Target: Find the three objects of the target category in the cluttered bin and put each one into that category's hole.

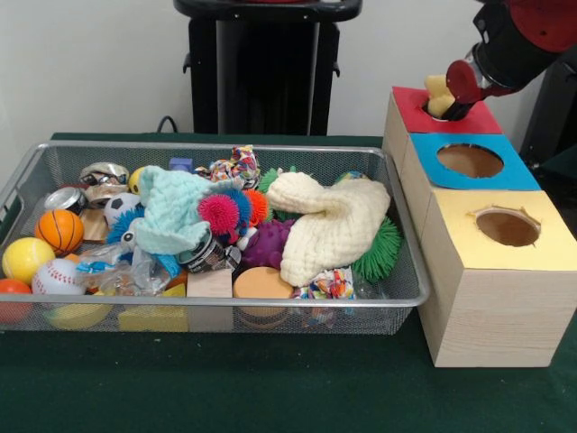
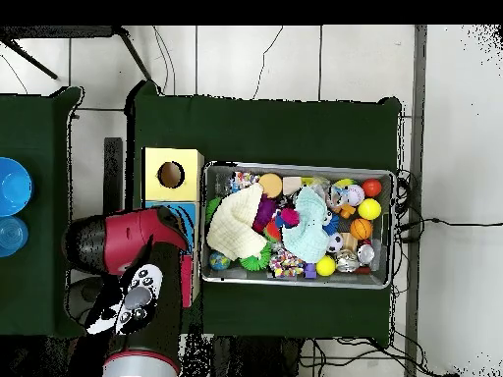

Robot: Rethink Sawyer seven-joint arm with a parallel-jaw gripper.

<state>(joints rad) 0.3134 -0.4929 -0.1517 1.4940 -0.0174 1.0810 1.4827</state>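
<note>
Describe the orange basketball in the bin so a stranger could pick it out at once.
Start at the wire bin on the green table and go to its left end in the front view. There, behind the yellow ball and the white baseball, sits the basketball. It is the only orange ball with black seam lines.

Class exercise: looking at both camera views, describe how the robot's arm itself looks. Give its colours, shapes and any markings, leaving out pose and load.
The arm is built of thick rounded segments, red shells over black joints. Near the gripper sits a round red cap. From overhead, the arm shows a red bulbous link, a black cylindrical section and a white panel with dark round buttons.
</note>
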